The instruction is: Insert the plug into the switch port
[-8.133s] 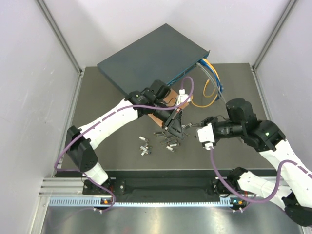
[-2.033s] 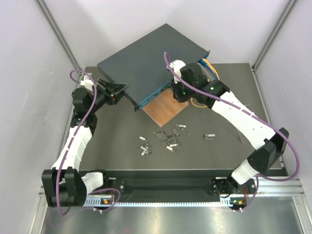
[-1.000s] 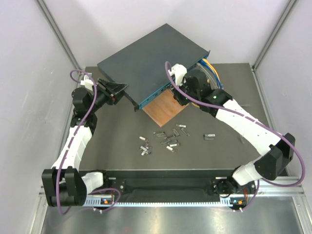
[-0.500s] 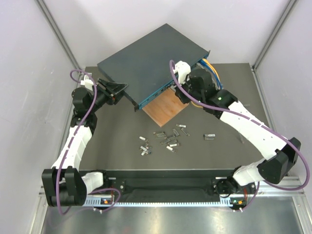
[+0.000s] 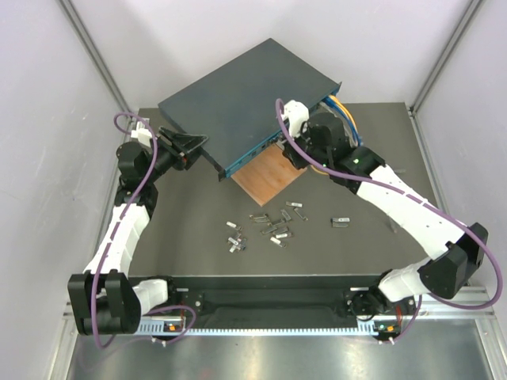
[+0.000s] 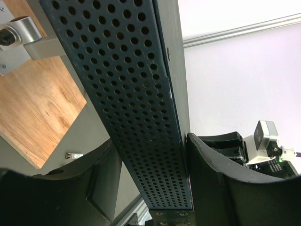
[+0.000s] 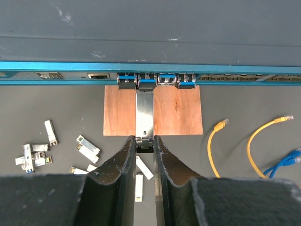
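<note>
Right now the right gripper (image 7: 145, 141) is pinching the near end of the plug (image 7: 145, 110), a slim silver module, between its fingertips, and the plug's far end sits at a socket in the teal front face (image 7: 66, 67) of the switch (image 5: 238, 95). Most of the plug's body is outside the socket, above the brown board (image 7: 178, 110), so I judge it started but not seated. The left gripper (image 6: 150, 150) is pressed onto the switch's perforated side wall at its left near corner, one finger on either side, bracing the box, which lies at the far side of the table (image 5: 174, 214). The main risk is a skewed push. If the wrist drifts left or right, the plug could bind at the socket mouth or catch the blue-tabbed modules (image 7: 167, 79) just beside it. The grip covers only the plug's tail, so a hard push could make it slip or pivot between the pads. If the left hold gives, the switch could slide away instead of taking the plug. The loose modules (image 5: 269, 226) and the yellow cables (image 7: 216, 141) lie well apart from the work.
</note>
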